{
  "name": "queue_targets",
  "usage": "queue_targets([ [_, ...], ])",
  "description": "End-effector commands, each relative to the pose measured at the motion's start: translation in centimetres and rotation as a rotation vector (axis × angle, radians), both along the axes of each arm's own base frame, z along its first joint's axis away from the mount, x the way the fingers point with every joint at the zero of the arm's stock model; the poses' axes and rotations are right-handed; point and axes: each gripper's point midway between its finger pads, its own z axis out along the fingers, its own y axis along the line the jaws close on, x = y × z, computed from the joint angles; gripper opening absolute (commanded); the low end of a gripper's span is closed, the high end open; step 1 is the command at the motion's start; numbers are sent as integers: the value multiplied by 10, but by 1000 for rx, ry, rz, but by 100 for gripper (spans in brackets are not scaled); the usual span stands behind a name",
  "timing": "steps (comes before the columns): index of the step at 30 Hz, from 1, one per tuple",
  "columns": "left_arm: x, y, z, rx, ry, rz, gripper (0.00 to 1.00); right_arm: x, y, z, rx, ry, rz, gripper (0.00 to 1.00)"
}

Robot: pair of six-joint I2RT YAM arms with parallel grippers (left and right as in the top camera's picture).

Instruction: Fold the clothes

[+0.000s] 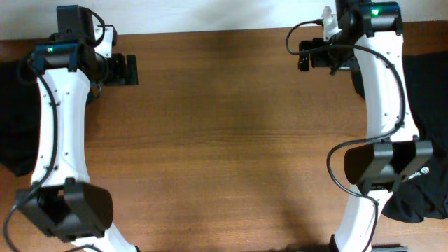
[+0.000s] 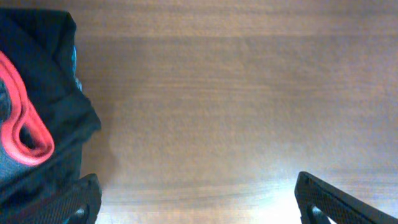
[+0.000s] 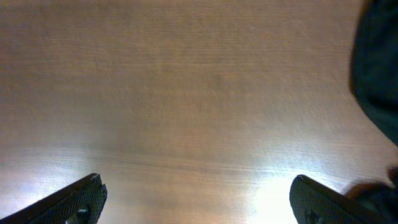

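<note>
A pile of black clothes (image 1: 12, 119) lies at the table's left edge, behind my left arm. In the left wrist view it shows as black fabric (image 2: 43, 68) with a red-edged grey waistband (image 2: 28, 134), just left of the left finger. More black clothes (image 1: 428, 98) lie at the right edge and show in the right wrist view (image 3: 379, 68). My left gripper (image 1: 129, 70) (image 2: 199, 205) is open and empty above bare wood. My right gripper (image 1: 306, 56) (image 3: 199, 205) is open and empty above bare wood, its right finger near the black fabric.
The brown wooden table (image 1: 224, 133) runs between the two arms. Both arm bases stand at the front edge, left (image 1: 66, 210) and right (image 1: 385, 164). A pale wall strip runs along the table's far edge.
</note>
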Motion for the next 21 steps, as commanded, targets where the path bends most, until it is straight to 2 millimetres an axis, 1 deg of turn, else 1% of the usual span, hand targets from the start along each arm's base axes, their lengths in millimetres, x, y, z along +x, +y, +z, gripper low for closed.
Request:
queue_targets([
  [1,-29,-8,58,5,-113,-29,99,-27,-11,52,-50,-88,-21,99],
  [2,-34,-8,63,6,-124,-30,99,-34,-11,58,-50,-94,-21,100],
  [3,-39,-9,68,6,-137,-31,99,-43,-11,70,-49,-111,-22,99],
  [4,-50,-10,76,9,-160,-35,99,-50,-11,81,-48,-135,-26,99],
  [7,-72,-11,84,16,-203,-42,99,-71,-11,116,-44,-223,-35,99],
  [8,-82,-12,86,19,-232,-43,99,-81,-11,131,-43,-266,-36,99],
  [10,-97,-12,87,28,-273,-52,99,-95,-11,151,-39,-323,-41,99],
  [11,-112,-13,86,34,-313,-55,99,-108,-11,166,-36,-366,-46,99],
  [12,-119,-14,85,37,-333,-60,99,-118,-11,176,-36,-394,-46,99],
  [13,-127,-15,84,37,-358,-66,99,-123,-11,180,-37,-406,-47,99],
  [14,-139,-18,82,32,-396,-74,99,-134,-13,188,-43,-433,-51,99],
  [16,-163,-19,76,37,-454,-73,99,-157,-16,197,-59,-465,-61,99],
  [17,-178,-19,70,38,-470,-72,99,-168,-16,195,-59,-463,-62,99],
  [20,-206,-20,57,39,-486,-71,99,-191,-16,178,-56,-452,-65,99],
  [21,-212,-21,52,40,-488,-71,99,-196,-16,171,-55,-460,-65,99],
])
